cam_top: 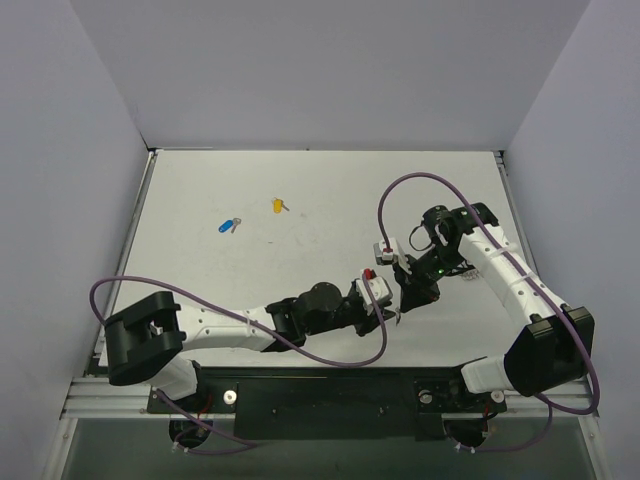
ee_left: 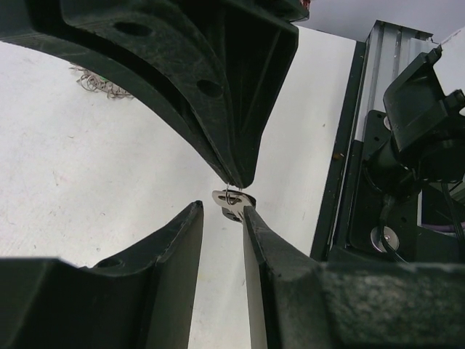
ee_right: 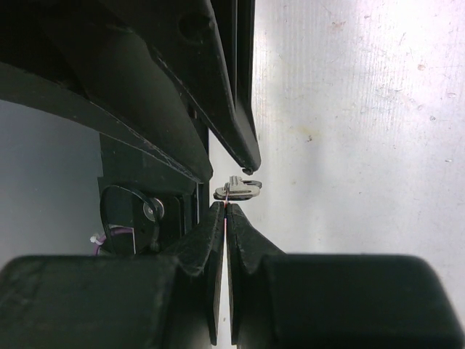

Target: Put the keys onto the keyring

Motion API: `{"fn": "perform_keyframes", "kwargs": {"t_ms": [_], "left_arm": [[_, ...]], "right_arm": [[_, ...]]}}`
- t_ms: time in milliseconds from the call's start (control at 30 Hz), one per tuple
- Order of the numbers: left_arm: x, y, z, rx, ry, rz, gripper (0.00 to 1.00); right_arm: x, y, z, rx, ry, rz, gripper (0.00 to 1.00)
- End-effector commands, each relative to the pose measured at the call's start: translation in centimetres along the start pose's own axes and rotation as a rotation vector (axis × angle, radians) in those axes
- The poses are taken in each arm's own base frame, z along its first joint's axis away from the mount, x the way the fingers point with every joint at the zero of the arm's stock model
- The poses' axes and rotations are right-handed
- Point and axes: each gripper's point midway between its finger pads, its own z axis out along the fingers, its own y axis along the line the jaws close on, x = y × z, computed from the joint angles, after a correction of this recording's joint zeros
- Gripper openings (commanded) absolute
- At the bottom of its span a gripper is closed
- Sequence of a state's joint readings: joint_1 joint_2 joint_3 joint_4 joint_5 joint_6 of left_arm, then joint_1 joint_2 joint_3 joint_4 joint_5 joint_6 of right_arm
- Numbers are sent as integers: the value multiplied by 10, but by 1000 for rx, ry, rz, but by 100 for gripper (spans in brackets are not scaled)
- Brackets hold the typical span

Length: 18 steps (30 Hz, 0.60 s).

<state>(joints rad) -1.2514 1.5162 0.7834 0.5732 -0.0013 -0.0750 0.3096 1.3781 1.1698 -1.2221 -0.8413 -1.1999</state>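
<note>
Now — key and ring meet between the arms

Over the white bench (cam_top: 330, 190), the right gripper (ee_right: 227, 207) has its jaws pressed together on a thin silver wire keyring (ee_left: 230, 194), which loops through the head of a small silver key (ee_right: 240, 189). The left gripper (ee_left: 220, 211) faces it tip to tip — jaws apart, one fingertip touching that key. A blue-headed key (cam_top: 229, 226) and a yellow-headed key (cam_top: 278, 205) lie well apart from them, farther back on the left.
</note>
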Motion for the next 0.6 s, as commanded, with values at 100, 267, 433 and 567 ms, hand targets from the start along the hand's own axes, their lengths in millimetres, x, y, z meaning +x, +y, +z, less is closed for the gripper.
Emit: {"fn": "perform_keyframes", "kwargs": {"t_ms": [100, 267, 433, 567], "left_arm": [[-38, -6, 12, 11, -107, 2, 37], [-36, -7, 14, 16, -99, 7, 32], [-33, -6, 16, 16, -91, 5, 24], [-33, -11, 17, 40, -83, 6, 23]], "right_arm": [[-1, 13, -1, -25, -5, 17, 0], [-1, 13, 0, -27, -9, 19, 0], [-2, 14, -1, -30, -13, 19, 0], [-2, 14, 0, -30, -15, 16, 0]]}}
